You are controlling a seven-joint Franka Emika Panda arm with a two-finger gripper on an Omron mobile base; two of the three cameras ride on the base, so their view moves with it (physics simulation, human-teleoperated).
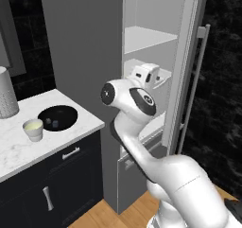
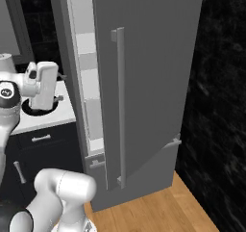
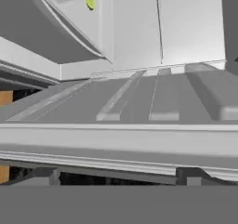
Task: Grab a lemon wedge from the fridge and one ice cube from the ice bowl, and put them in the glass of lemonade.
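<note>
Reaching towards the open fridge, hand still outside in front of the middle shelves, wrist turned so the camera looks along the pale shelf ribs. Jaws spread wide, holding nothing. Lemon wedge sitting far back on a shelf, at about 11 o'clock in the hand view, well apart from the hand; probably the reason for the level reach. Fridge door swung partly out, long bar handle facing the right base camera, leaving the opening free for the arm.

On the white marble tabletop, at 9 o'clock from the arm: black ice bowl with a few cubes inside, glass of lemonade just beside it, tall perforated cylinder further back. Dark navy cabinets below, black tiled walls, wooden floor.
</note>
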